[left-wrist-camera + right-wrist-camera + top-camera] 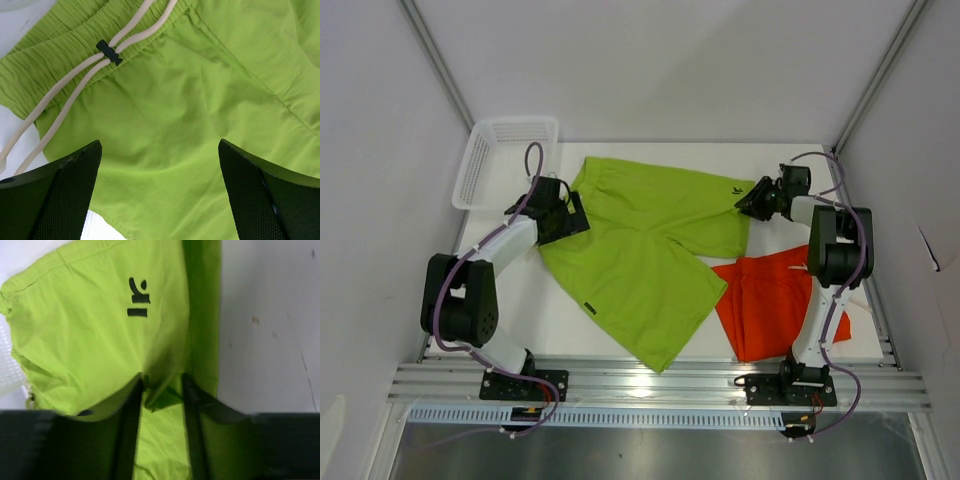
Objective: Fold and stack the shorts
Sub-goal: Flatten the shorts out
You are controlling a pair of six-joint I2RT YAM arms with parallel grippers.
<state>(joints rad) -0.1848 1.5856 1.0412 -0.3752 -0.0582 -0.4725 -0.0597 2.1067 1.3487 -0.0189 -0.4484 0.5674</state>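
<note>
The lime green shorts (640, 245) lie spread across the middle of the table, waistband to the left and legs to the right and front. My left gripper (563, 216) hovers open over the waistband. In the left wrist view its gripper (160, 192) has its fingers (65, 195) wide apart above green fabric, next to the white drawstring (75, 80). My right gripper (756, 200) is opening at the far leg's hem, by the dark logo (137, 297). In the right wrist view a fold of green fabric (161, 392) lies between its parting jaws. The orange shorts (770, 300) lie crumpled at front right.
A white mesh basket (505, 160) stands at the back left corner, just behind my left arm. Grey walls close in the table on both sides. The aluminium rail (660, 380) with the arm bases runs along the near edge.
</note>
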